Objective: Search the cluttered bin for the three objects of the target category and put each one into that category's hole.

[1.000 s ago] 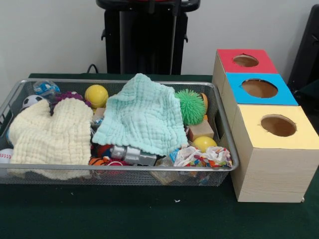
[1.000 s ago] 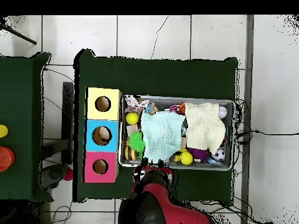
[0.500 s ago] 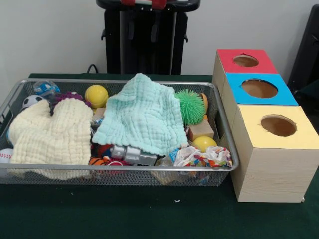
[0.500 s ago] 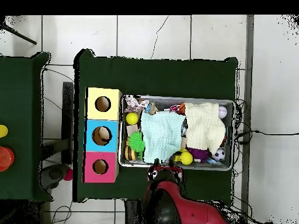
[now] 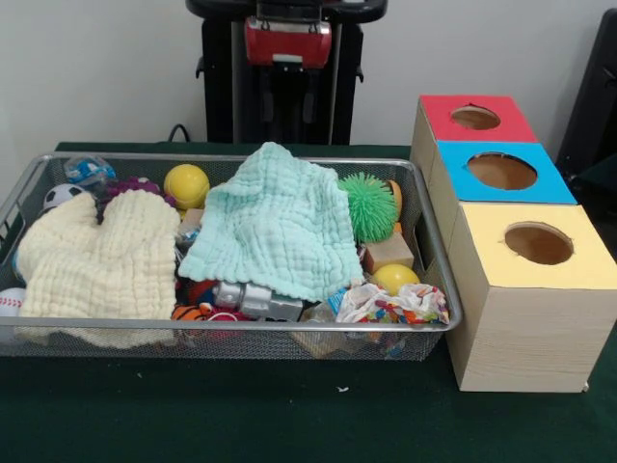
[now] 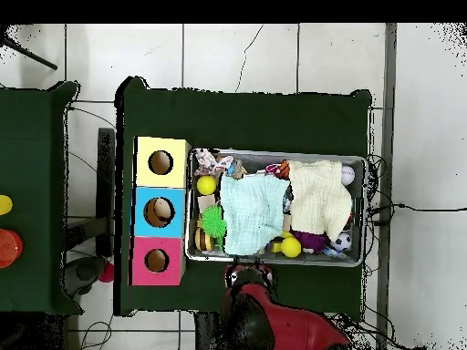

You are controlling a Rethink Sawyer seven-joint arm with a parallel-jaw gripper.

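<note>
we judge the task as barely begun: nothing shows in the red hole (image 5: 474, 117), and as far as we can see no plush toy has left the basket (image 5: 436, 253). the arm (image 6: 260, 314) is drawn back at the robot's side of the desk (image 5: 241, 415), behind the basket's far rim in the front view, where only its red and black end (image 5: 286, 40) shows at the top. we cannot tell whether the jaws are released or clenched; they hold nothing that we can see.

the basket sits on the desk just beside the wooden box (image 5: 521, 318), which carries the red hole farthest from the front camera, then the blue hole (image 5: 501, 171), then the yellow hole (image 5: 538, 243). all three look empty from here.

inside the basket, a mint cloth (image 5: 275, 222) and a cream cloth (image 5: 92, 265) cover most of the contents. round them we see a yellow ball (image 5: 186, 185), a green spiky ball (image 5: 368, 206), a second yellow ball (image 5: 395, 279), a wooden block (image 5: 388, 253), a small football (image 5: 60, 195) and a crumpled patterned wrapper (image 5: 395, 304). at the near rim an orange striped toy (image 5: 193, 312), likely the tiger, peeks from under the cloths. the other plush toys we cannot find; we judge they lie under the cloths, so all three are left to fetch.
</note>
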